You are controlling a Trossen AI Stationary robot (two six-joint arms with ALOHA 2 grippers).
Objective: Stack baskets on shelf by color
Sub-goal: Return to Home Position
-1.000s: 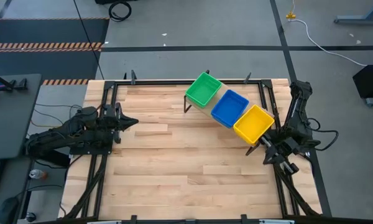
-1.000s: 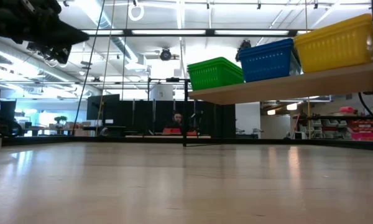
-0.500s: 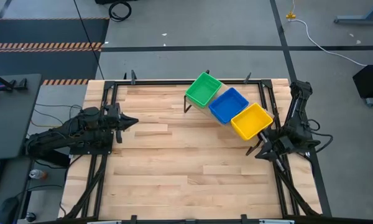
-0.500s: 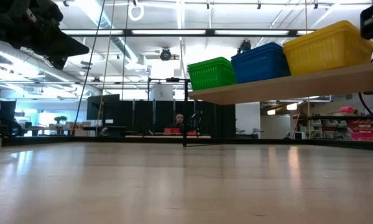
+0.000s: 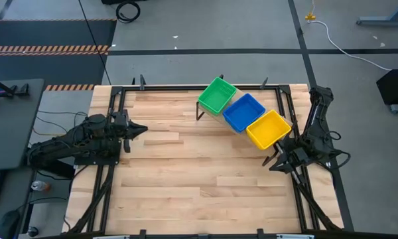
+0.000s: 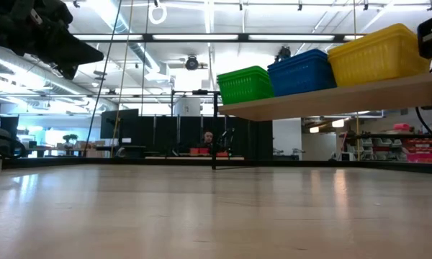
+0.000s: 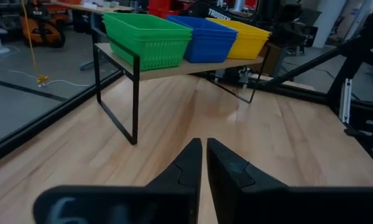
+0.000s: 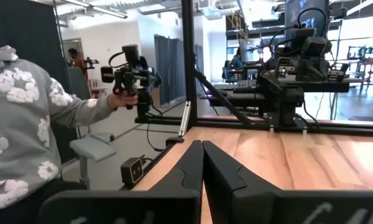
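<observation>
Green, blue, yellow baskets [image 5: 244, 113], seemingly stacked, line the tilted shelf [image 6: 331, 97]; left gripper [image 5: 143, 130], right gripper [image 5: 272, 166] fingers together.

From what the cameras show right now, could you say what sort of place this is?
Probably a robotics lab in an open hall: left gripper and right gripper wait at the sides of a framed wooden table, strip lights run overhead, and a person holds a device nearby.
</observation>
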